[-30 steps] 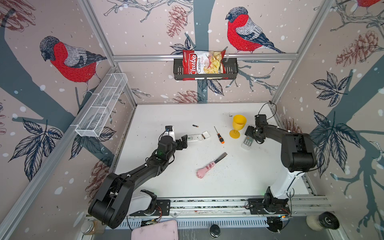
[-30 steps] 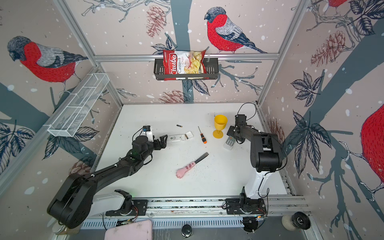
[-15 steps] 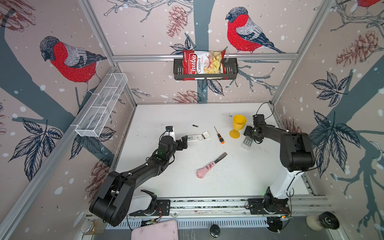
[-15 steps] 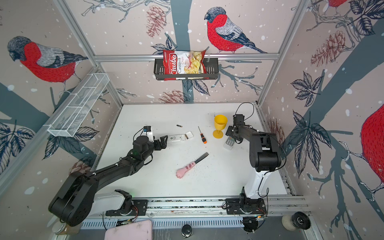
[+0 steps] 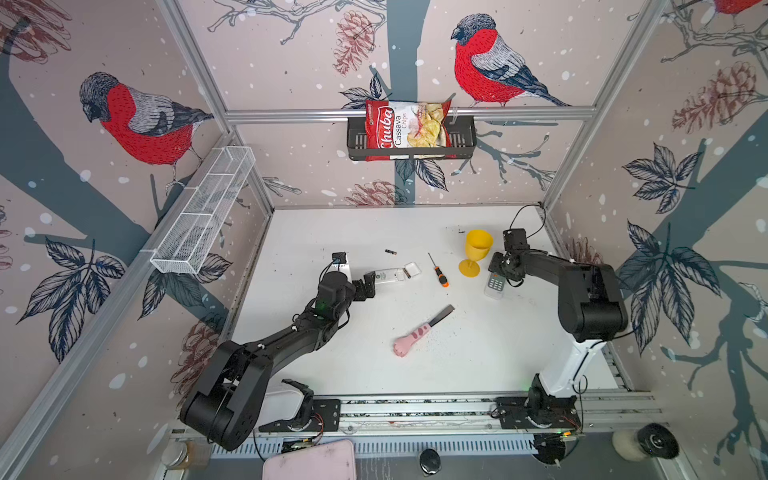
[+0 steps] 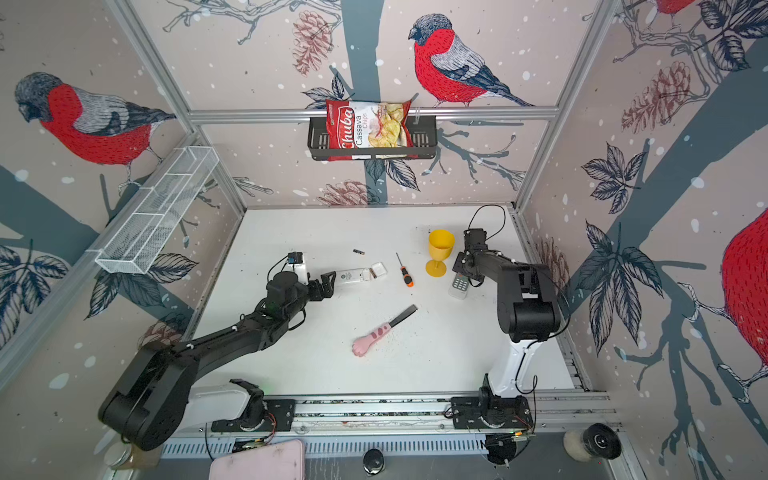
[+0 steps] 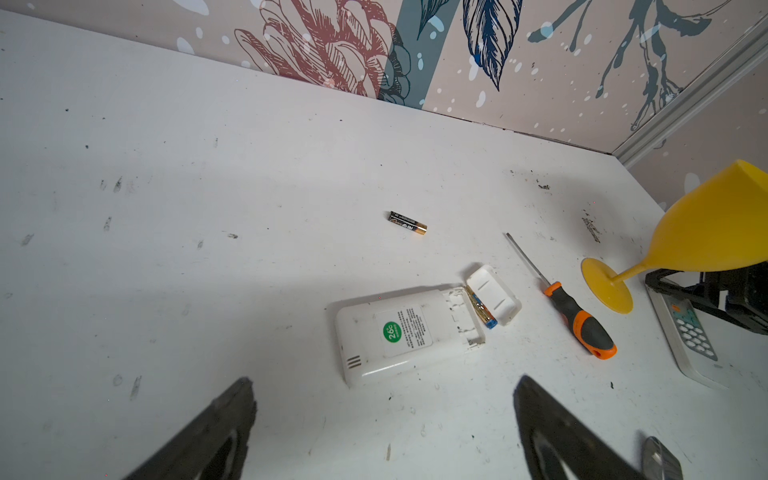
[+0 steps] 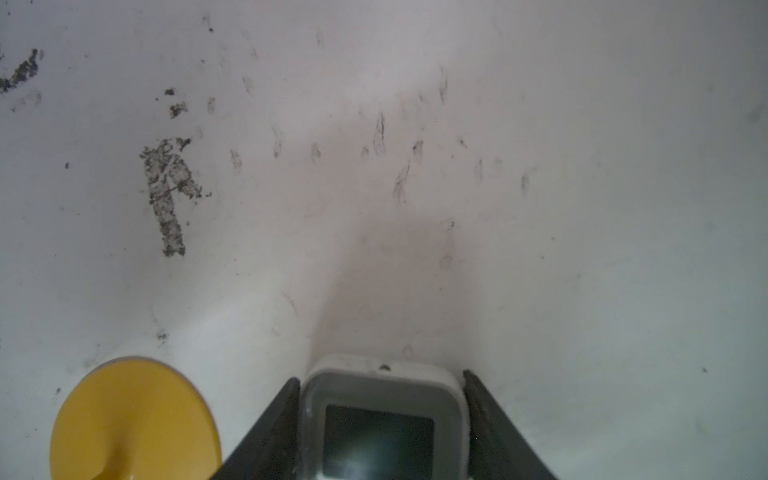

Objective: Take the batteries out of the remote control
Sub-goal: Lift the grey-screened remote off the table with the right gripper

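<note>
Batteries: loose battery (image 7: pixel 407 222) lies on the white counter (image 5: pixel 316 232), well apart from the face-down white remote (image 7: pixel 395 332), and second battery (image 7: pixel 482 311) lies just outside that remote's open compartment, with the cover (image 7: pixel 494 294) just beside the open end. Left claw (image 7: pixel 384 384) is spread wide, low over the counter just short of the white remote's closed end, and an orange-and-black screwdriver (image 7: pixel 582 322) lies between that remote and the yellow goblet (image 5: pixel 478 249). Right claw (image 8: pixel 381 376) presses on both sides of the screen end of the keypad remote (image 5: pixel 496 284), which lies keys up beside the goblet's foot
</note>
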Available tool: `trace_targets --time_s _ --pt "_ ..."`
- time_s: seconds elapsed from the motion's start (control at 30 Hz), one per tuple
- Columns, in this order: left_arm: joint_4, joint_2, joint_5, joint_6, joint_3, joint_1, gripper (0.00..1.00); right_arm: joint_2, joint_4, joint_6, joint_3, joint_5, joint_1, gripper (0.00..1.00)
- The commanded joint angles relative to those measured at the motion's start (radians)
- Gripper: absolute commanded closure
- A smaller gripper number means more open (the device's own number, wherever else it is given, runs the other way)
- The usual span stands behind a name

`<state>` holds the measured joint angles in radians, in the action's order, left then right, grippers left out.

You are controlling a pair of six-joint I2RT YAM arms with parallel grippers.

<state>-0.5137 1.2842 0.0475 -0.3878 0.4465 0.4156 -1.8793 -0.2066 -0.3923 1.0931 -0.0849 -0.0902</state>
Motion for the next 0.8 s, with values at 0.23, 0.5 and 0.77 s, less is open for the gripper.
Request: trace_targets --time_s 0.23,0.5,0.77 --pt "-0.056 0.003 -0.037 -0.006 -0.007 0.002 0.04 0.009 -0.108 0.011 -0.03 0.025 0.005 0.61" --pt "-0.174 -0.001 -0.161 0.004 -0.032 0.002 0.03 0.197 -0.06 -0.013 -0.101 0.037 0.028 0.71" --pt "-0.203 -0.018 -0.263 -0.009 -0.018 0.002 0.05 0.429 0.009 -0.037 -0.216 0.077 0.027 0.76"
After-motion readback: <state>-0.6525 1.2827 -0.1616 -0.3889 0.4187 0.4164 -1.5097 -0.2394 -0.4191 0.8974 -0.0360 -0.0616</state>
